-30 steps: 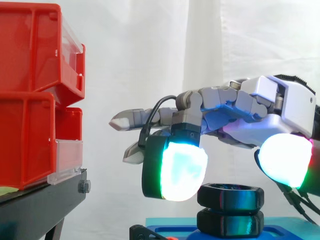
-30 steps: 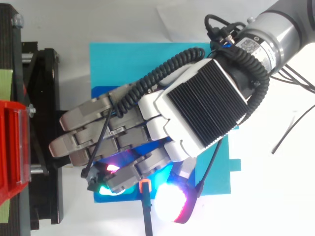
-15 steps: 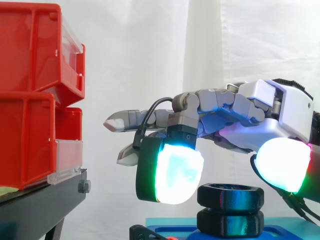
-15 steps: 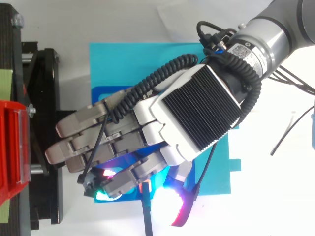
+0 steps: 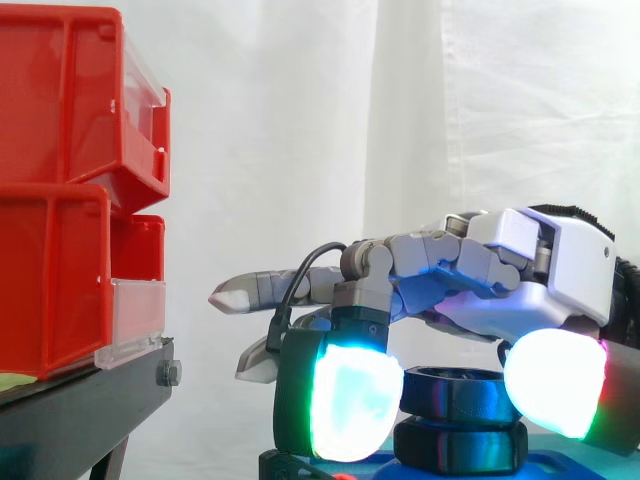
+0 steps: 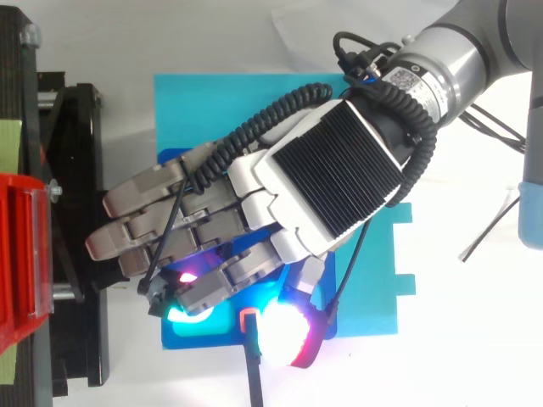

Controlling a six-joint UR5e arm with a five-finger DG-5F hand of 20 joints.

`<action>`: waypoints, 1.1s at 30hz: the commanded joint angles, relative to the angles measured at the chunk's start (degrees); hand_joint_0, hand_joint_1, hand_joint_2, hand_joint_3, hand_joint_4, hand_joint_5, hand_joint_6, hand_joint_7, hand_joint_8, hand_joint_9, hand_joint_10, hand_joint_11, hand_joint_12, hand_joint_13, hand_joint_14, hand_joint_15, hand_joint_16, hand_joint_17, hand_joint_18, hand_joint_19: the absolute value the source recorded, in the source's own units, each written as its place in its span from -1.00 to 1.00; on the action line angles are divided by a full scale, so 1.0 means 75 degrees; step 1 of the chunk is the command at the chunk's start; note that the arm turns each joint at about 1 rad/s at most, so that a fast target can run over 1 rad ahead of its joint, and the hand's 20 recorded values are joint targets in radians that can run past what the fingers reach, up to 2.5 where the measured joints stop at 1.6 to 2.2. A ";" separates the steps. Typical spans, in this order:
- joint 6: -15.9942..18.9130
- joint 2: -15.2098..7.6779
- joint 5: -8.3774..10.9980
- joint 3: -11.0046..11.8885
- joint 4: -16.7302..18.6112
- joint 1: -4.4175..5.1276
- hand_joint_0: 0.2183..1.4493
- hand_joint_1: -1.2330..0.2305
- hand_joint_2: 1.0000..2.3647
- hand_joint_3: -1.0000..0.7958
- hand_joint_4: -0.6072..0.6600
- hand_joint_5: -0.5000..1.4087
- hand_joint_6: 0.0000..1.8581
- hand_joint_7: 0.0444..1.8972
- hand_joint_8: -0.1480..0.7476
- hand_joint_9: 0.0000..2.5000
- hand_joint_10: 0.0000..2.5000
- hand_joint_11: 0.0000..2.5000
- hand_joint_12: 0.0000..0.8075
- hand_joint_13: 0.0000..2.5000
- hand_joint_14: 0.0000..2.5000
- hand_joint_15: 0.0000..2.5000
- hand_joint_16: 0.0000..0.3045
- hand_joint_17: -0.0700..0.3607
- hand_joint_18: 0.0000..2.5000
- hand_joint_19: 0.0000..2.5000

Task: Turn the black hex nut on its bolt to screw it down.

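Far left: red bins (image 5: 60, 180) are sitting stacked on the black stand (image 5: 80, 405), against the white curtain (image 5: 300, 120).

Mid-frame: the straight fingers (image 5: 270, 290) are reaching left toward the stand, lying close side by side. One finger is bending down from them, its glowing white-green pad (image 5: 350, 405) hanging just beside the left end of the black hex nut (image 5: 462, 395).

The nut is sitting level on top of a second black collar (image 5: 460, 447), both on the blue fixture (image 6: 222, 337). From above, the fixture is lying at the left edge of the cyan sheet (image 6: 221, 110).

Right of the nut: the thumb pad (image 5: 555, 385) is glowing white and overlapping the nut's right end, nearer the camera.

The hand (image 6: 331, 182) is hovering palm-down over the nut, finger and thumb spread either side, not squeezing it. The arm (image 6: 450, 51) is entering from the top right corner in the top view.
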 commanded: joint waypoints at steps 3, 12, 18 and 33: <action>0.0058 -0.0016 -0.0053 0.0000 0.0064 -0.0044 -0.52 0.34 -1.00 -0.44 0.42 -0.55 -0.46 0.35 0.04 -0.49 -1.00 -0.81 -0.12 -0.78 -1.00 -0.95 -0.68 -0.16 -0.84 -0.84; 0.0081 -0.0016 -0.0182 0.0000 0.0076 -0.0126 -0.52 0.34 -1.00 -0.44 0.40 -0.55 -0.39 0.30 0.05 -0.47 -1.00 -0.81 -0.12 -0.77 -1.00 -0.95 -0.68 -0.16 -0.84 -0.84; 0.0093 -0.0016 -0.0229 0.0012 0.0123 -0.0161 -0.52 0.34 -1.00 -0.44 0.41 -0.55 -0.39 0.29 0.05 -0.47 -1.00 -0.80 -0.12 -0.77 -1.00 -0.95 -0.68 -0.16 -0.84 -0.84; 0.0198 -0.0016 -0.0498 0.0070 0.0322 -0.0360 -0.51 0.34 -1.00 -0.44 0.41 -0.55 -0.38 0.29 0.05 -0.47 -1.00 -0.81 -0.12 -0.77 -1.00 -0.95 -0.68 -0.17 -0.83 -0.83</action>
